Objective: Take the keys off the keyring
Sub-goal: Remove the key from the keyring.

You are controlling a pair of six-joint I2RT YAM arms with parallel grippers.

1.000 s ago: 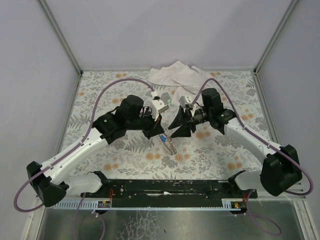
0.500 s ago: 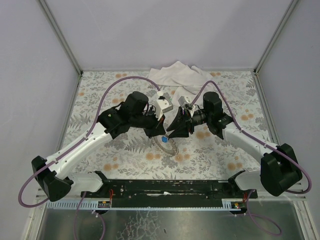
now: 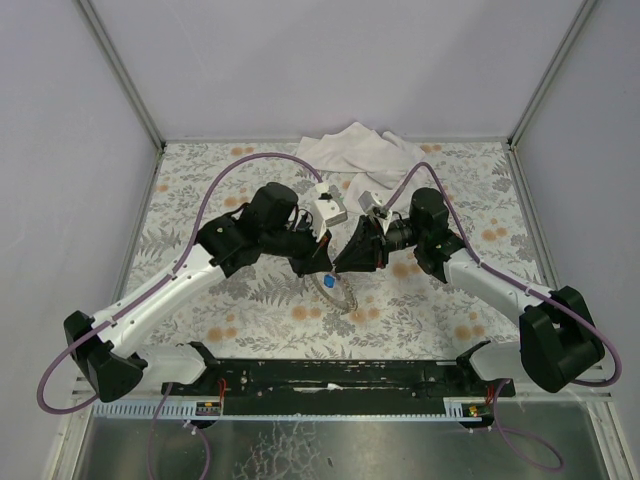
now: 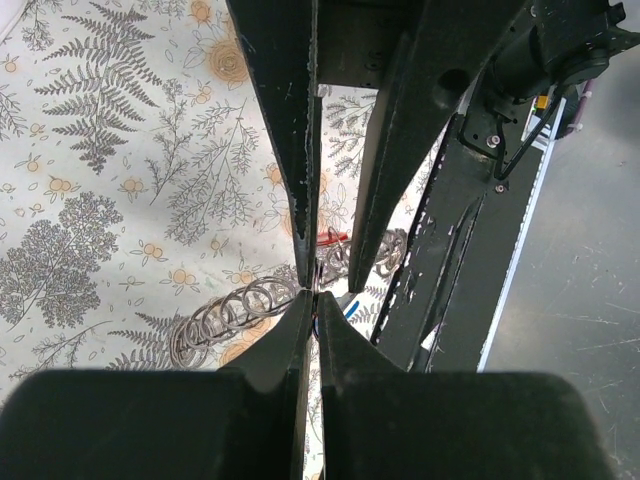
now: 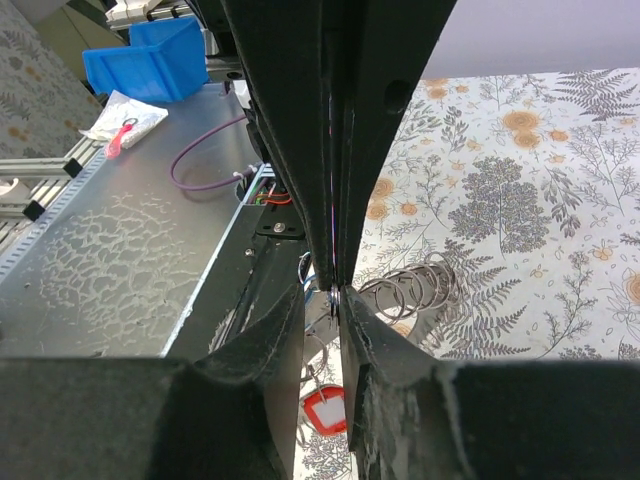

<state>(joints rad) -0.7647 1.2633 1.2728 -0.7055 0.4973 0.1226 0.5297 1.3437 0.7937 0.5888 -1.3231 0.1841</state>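
The silvery keyring [image 3: 343, 296] hangs coiled above the floral tabletop [image 3: 200, 190], centre and toward the near edge. Its keys [image 3: 330, 283], one blue-headed and one red, are bunched at its far end. The left fingers [image 4: 285, 345] are pinched shut on the keyring's end, while the right fingers [image 5: 275, 350], tip to tip with them, stand slightly apart; a white cloth [image 3: 350, 150] sits crumpled at the far edge.

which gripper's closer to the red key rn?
Right. The red key sits between the parted fingers of the right gripper. The left gripper, pinching the chain, meets it tip to tip, just beyond the key.
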